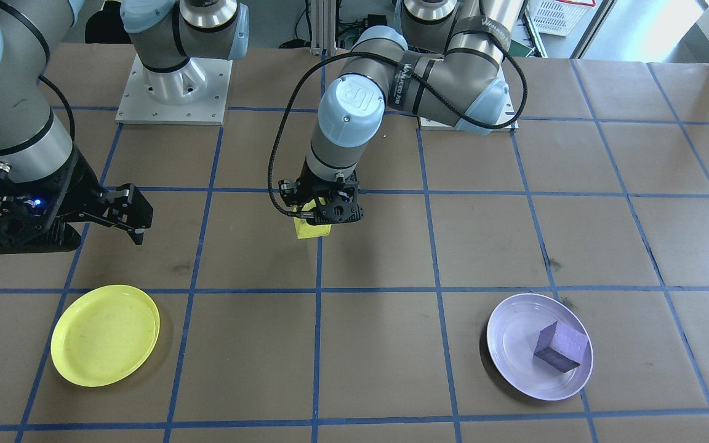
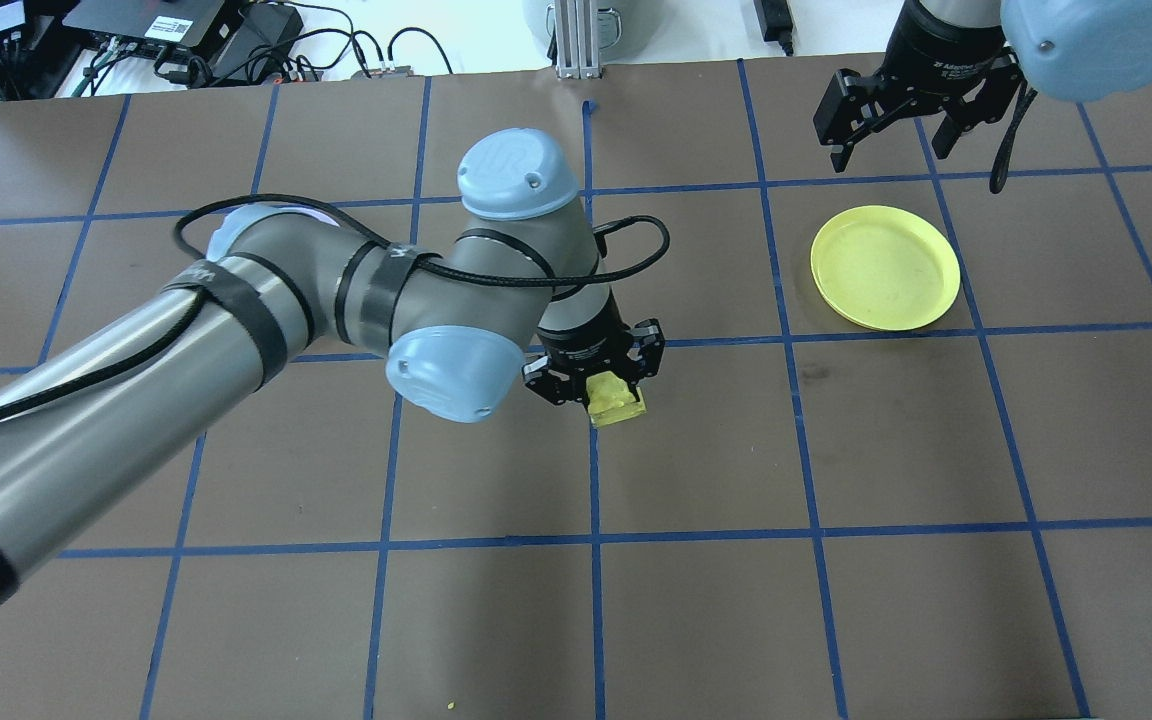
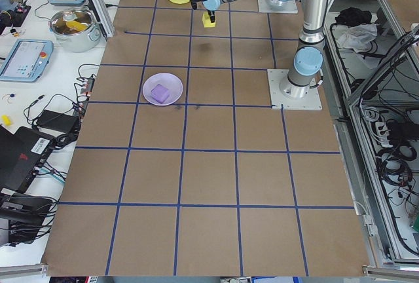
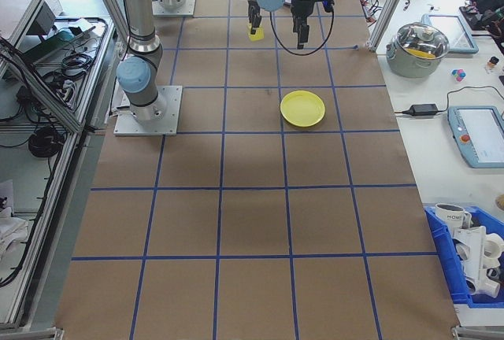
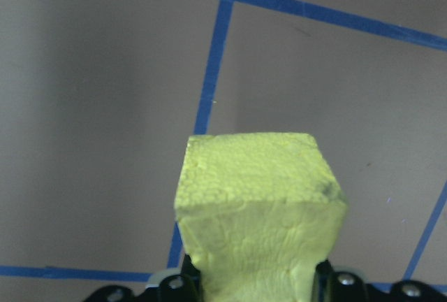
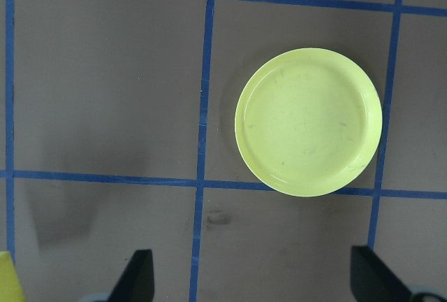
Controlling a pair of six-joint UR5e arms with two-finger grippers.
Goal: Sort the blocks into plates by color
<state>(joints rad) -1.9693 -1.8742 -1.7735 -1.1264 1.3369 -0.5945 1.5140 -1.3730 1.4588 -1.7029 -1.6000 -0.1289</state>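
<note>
The left gripper (image 2: 608,388) squeezed the yellow block (image 5: 260,204) between its jaws, maybe only low down, so it could slip out. The right gripper (image 2: 888,128) hung with jaws apart.

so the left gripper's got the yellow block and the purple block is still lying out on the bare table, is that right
Not quite. The left gripper does hold the yellow block, but the purple block is not on the bare table: it already sits in the lavender plate, as the exterior front-facing view shows.
</note>
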